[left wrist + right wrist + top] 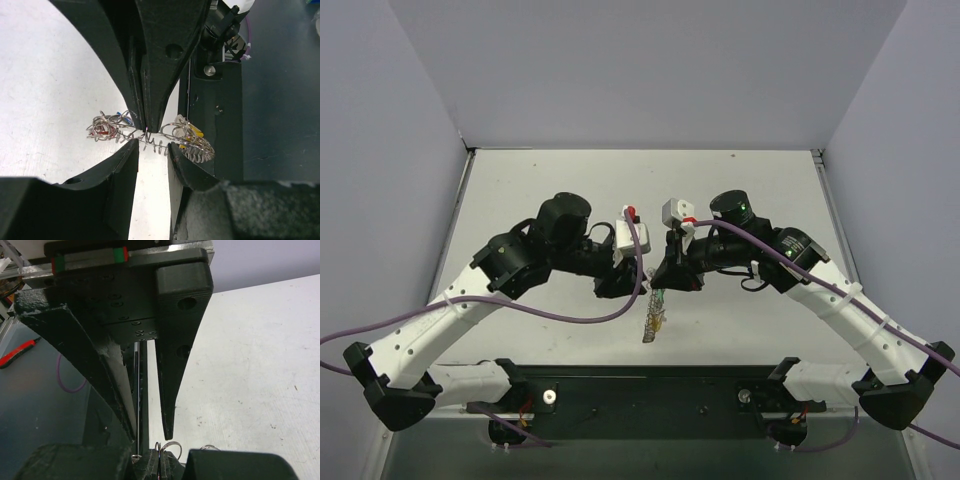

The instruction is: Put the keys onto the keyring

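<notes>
Threading step: right gripper is pinching the keyring (150, 140); left gripper is parted slightly, not yet closed on it. Keys (107, 125) dangling at six o'clock; next needs fine alignment.

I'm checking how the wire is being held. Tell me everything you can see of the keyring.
The keyring looks like thin silvery coiled wire, stretched sideways well above the white table. The right hand pinches its middle, fingers closed on the wire. Small key loops bunch at both ends: red and blue heads on one side, yellow on the other. From above it shows as a small hanging tangle below both hands. The left hand appears part open beside it; contact is unclear.
</notes>
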`<action>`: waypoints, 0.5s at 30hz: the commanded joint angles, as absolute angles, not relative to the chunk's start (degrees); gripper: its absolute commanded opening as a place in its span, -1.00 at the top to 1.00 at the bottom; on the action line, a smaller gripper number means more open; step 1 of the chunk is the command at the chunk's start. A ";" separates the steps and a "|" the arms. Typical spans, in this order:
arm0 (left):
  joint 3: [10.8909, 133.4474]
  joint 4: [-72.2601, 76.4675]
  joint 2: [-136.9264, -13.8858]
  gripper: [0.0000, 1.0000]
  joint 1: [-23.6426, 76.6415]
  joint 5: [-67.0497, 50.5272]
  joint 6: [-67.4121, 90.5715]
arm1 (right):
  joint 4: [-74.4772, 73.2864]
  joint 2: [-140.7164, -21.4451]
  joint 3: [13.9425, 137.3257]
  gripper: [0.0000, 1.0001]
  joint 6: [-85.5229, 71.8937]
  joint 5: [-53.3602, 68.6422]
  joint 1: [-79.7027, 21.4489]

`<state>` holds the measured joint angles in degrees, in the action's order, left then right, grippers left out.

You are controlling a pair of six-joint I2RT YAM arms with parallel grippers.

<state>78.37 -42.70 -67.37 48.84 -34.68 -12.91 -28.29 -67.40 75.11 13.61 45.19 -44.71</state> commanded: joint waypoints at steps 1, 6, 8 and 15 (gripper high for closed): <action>79.45 -40.34 -67.85 0.21 49.74 -37.09 -13.27 | -26.37 -67.59 77.43 1.00 14.33 46.05 -44.56; 79.28 -39.82 -69.08 0.21 50.19 -36.83 -13.18 | -26.10 -67.24 77.34 1.00 14.33 46.05 -44.56; 79.10 -39.12 -69.17 0.21 50.36 -36.65 -13.18 | -26.10 -67.06 77.26 1.00 14.33 45.97 -44.56; 77.78 -36.30 -69.52 0.29 50.62 -36.91 -12.30 | -25.31 -66.36 76.64 1.00 14.15 46.23 -44.56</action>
